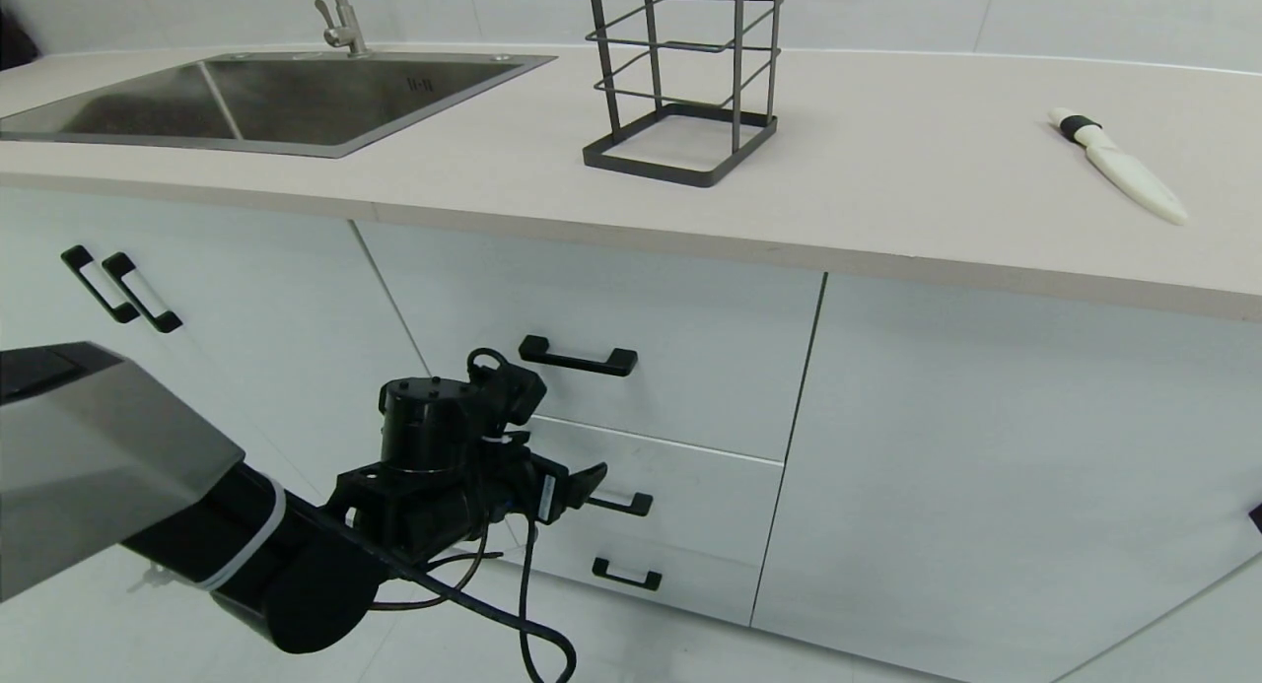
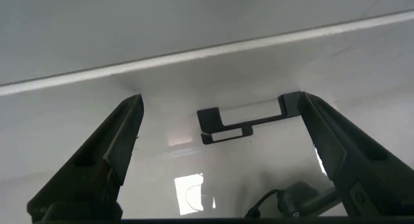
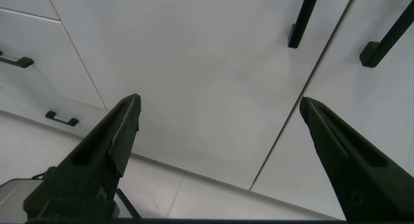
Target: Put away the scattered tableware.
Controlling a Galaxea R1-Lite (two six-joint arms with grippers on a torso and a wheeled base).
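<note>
Nearest, low in front of the cabinet, the left gripper [image 1: 592, 486] is hanging level with the stack of drawers [image 1: 680, 486]. Its fingers [image 2: 110, 153] are spreading wide and gripping nothing. The black middle drawer handle [image 2: 249, 120] is showing between the two fingertips, just beyond them; whether either tip is touching it cannot be told. The right gripper [image 3: 220, 102] is pointing at the white cabinet fronts low down, near the floor. Its fingers [image 3: 103, 153] are also standing wide apart and carrying nothing, with two black door handles [image 3: 301, 20] showing ahead of it. Above, on the countertop [image 1: 887, 200], the white knife [image 1: 1119, 166] is lying flat toward the right end. A black band is circling its handle, and its tip is pointing toward the front right edge. It is lying well apart from both grippers and from the dark wire rack [image 1: 680, 82], which is standing upright near the middle of the countertop. Farther back, toward the far left corner, the steel sink [image 1: 266, 97] is sitting sunk into the countertop, with the faucet [image 1: 340, 18] rising at its back rim.
</note>
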